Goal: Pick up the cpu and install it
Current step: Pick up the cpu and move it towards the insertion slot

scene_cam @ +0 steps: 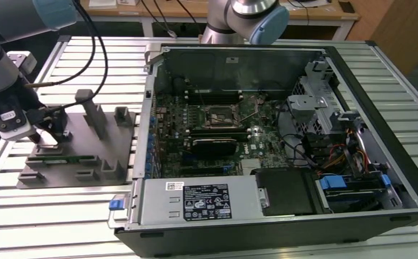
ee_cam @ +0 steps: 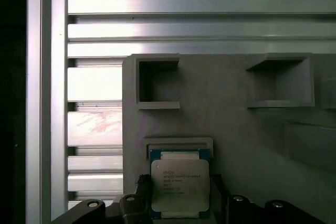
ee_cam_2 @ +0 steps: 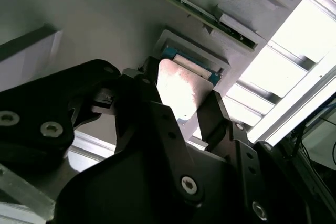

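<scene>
surface [scene_cam: 65, 226]: slatted metal; it carries the fixture and the case.
case [scene_cam: 267, 237]: open, standing just beside the fixture on the exterior view's right. Its near wall rises between the fixture and the board.
arm [scene_cam: 0, 70]: reaches down over the fixture's end farthest from the case, with black cables trailing from it above the fixture.
fixture [scene_cam: 65, 178]: gray plate with pockets and blocks; this is where the work stands now.
board [scene_cam: 194, 124]: lies flat inside the case, well apart from the fixture.
posts [scene_cam: 94, 116]: upright on the fixture, between the tool and the case. I judge them, and then the case wall, to be what stands in the way of a straight carry.
RAM stick [scene_cam: 61, 158]: green strip on edge in a fixture slot, near the tool.
socket [scene_cam: 220, 116]: black-framed square on the board, well apart from the fixture. By my reading it is not yet filled.
tool [ee_cam_2: 178, 100]: low over the fixture and set astride the cpu. Whether it is clamped on the chip or just short of it, I cannot tell.
cpu [ee_cam: 180, 182]: silver-topped, seated flat in its fixture pocket with the pocket rim showing around it. By my reading nothing of the task is done: the lift, the carry and the install are all left.
</scene>
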### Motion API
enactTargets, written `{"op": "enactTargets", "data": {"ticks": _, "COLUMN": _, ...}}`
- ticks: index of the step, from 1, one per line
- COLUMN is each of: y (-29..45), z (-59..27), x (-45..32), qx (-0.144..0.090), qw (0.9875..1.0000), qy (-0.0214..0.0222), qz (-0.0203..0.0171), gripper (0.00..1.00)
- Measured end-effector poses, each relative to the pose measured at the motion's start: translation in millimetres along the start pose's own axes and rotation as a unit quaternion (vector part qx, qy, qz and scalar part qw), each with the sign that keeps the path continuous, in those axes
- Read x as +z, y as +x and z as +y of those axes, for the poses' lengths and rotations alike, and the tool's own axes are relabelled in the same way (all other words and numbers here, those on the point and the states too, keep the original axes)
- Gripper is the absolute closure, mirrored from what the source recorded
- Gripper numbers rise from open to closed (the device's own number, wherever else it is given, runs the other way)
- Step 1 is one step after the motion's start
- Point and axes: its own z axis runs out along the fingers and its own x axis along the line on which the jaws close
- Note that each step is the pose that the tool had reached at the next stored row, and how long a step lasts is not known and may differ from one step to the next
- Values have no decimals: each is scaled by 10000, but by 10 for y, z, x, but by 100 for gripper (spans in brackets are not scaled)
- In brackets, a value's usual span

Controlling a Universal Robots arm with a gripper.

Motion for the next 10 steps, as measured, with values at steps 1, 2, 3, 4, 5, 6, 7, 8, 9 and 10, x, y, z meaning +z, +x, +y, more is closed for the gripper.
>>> {"op": "enactTargets", "data": {"ticks": 1, "y": 0, "z": 1, "x": -19, "qx": 0, "qw": 10000, "qy": 0, "qz": 0, "gripper": 46}}
{"op": "enactTargets", "data": {"ticks": 2, "y": -1, "z": 2, "x": -40, "qx": 0, "qw": 10000, "qy": 0, "qz": 0, "gripper": 46}}
{"op": "enactTargets", "data": {"ticks": 3, "y": -1, "z": 3, "x": -61, "qx": 0, "qw": 10000, "qy": 0, "qz": 0, "gripper": 46}}
{"op": "enactTargets", "data": {"ticks": 4, "y": -1, "z": 3, "x": -80, "qx": -1, "qw": 10000, "qy": 0, "qz": 0, "gripper": 46}}
{"op": "enactTargets", "data": {"ticks": 5, "y": -1, "z": 4, "x": -91, "qx": -2, "qw": 10000, "qy": 0, "qz": 0, "gripper": 46}}
{"op": "enactTargets", "data": {"ticks": 6, "y": -2, "z": 4, "x": -91, "qx": -6, "qw": 10000, "qy": -1, "qz": -1, "gripper": 46}}
{"op": "enactTargets", "data": {"ticks": 7, "y": -2, "z": 4, "x": -91, "qx": -18, "qw": 10000, "qy": -1, "qz": 0, "gripper": 46}}
{"op": "enactTargets", "data": {"ticks": 8, "y": -2, "z": 4, "x": -91, "qx": -43, "qw": 10000, "qy": -1, "qz": 1, "gripper": 46}}
{"op": "enactTargets", "data": {"ticks": 9, "y": -1, "z": 4, "x": -91, "qx": -75, "qw": 10000, "qy": -1, "qz": 2, "gripper": 46}}
{"op": "enactTargets", "data": {"ticks": 10, "y": -1, "z": 4, "x": -91, "qx": -88, "qw": 10000, "qy": -2, "qz": 3, "gripper": 46}}
